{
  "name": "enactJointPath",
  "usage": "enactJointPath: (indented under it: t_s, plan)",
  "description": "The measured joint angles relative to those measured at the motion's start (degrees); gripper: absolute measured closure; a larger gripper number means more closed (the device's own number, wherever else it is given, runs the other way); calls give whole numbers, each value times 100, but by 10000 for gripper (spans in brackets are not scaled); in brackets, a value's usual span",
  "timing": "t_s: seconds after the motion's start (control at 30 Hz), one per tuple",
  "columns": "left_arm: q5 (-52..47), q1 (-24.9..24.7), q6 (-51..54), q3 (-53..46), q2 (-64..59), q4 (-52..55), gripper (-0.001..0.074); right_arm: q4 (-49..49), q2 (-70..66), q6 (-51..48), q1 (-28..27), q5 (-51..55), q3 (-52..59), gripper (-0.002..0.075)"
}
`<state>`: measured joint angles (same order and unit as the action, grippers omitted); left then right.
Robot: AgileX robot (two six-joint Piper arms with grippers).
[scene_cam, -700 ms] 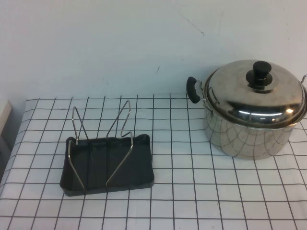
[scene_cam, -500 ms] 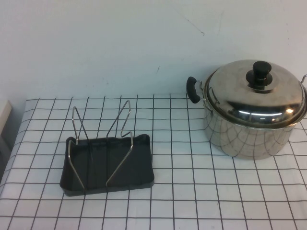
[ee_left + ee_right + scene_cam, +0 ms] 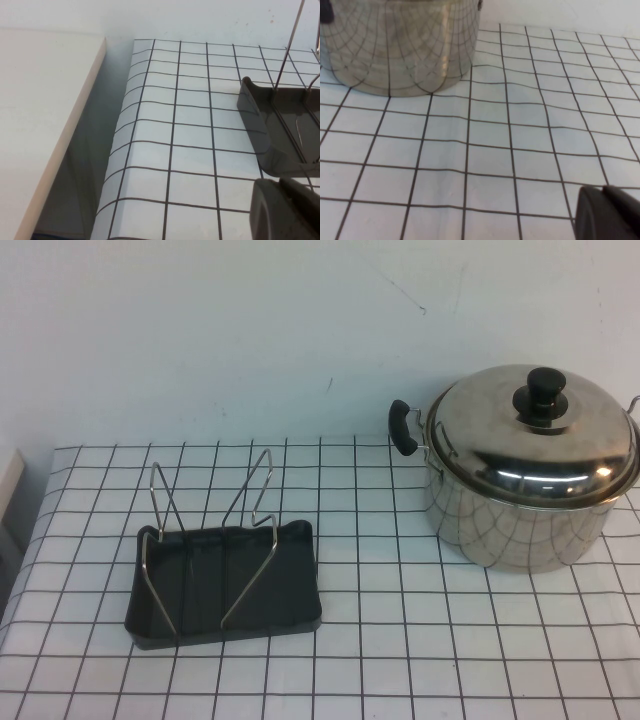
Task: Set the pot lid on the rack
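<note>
The high camera looks down at the whole tabletop (image 3: 400, 640); both wrist cameras sit low, close to the tabletop. The left wrist view shares the rack (image 3: 225, 580) (image 3: 272, 132) with the high view, the right the pot (image 3: 525, 520) (image 3: 400, 45).

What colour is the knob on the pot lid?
Black, clearest in the high view: the knob sits atop the shiny steel pot lid. Neither pincer appears there.

Left gripper (image 3: 287, 210) low, barely visible; right gripper (image 3: 610, 215) likewise.
</note>
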<state>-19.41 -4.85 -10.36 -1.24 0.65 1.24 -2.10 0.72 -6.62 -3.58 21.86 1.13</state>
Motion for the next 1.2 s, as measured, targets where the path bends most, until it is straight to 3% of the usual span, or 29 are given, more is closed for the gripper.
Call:
enactJointPath:
  t_s: [0.7, 0.8, 1.07, 1.2]
  plan:
    - [235, 0, 0, -14, 0, 0, 738, 0, 0, 0, 0, -245, 34, 729]
    - [1073, 0, 0, -39, 0, 0, 738, 0, 0, 0, 0, -952, 46, 729]
    - [4450, 0, 0, -39, 0, 26, 738, 0, 0, 0, 0, -4168, 46, 729]
    - [5346, 0, 0, -39, 0, 39, 738, 4, 0, 0, 0, -5352, 46, 729]
